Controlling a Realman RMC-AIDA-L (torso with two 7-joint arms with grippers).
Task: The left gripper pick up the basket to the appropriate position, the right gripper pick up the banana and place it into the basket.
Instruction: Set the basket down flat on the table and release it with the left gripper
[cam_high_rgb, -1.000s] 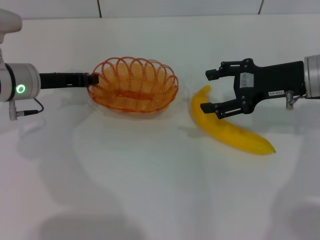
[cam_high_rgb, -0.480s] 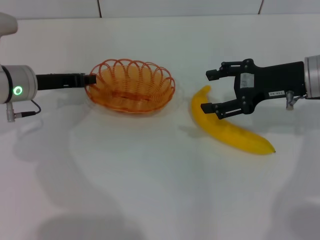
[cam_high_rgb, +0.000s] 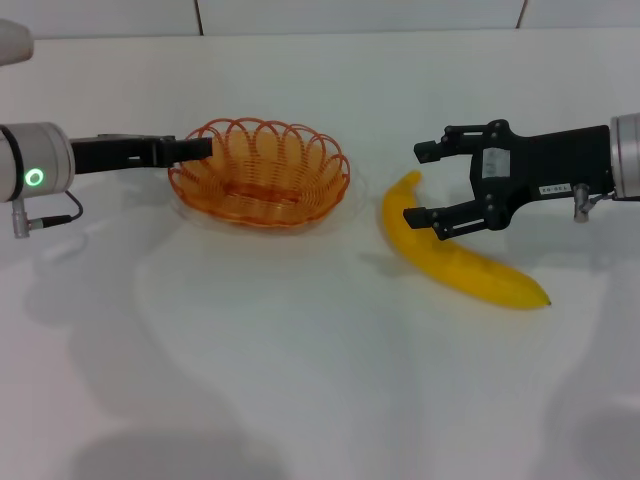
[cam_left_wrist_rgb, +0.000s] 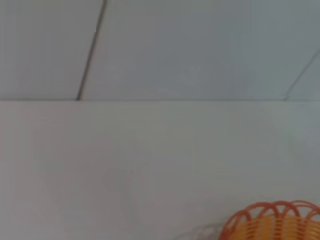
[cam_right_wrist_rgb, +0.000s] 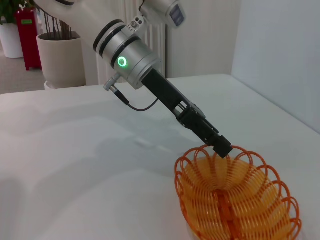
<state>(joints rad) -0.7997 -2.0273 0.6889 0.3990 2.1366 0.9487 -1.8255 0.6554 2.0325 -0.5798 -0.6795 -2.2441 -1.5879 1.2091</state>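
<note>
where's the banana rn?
Head view: the banana lies on the white table, right of the basket, with the open right gripper hovering over its upper end.

The basket (cam_high_rgb: 259, 185) is a shallow oval of translucent orange looped wire with a scalloped rim, upright and empty. It lies towards the far edge of the white surface, left of centre. The banana (cam_high_rgb: 452, 255) is large, smooth and bright yellow, curved, with a pointed tip. It lies flat, right of centre and just beside the basket, its blunt end towards the far edge and its tip towards the right edge.
</note>
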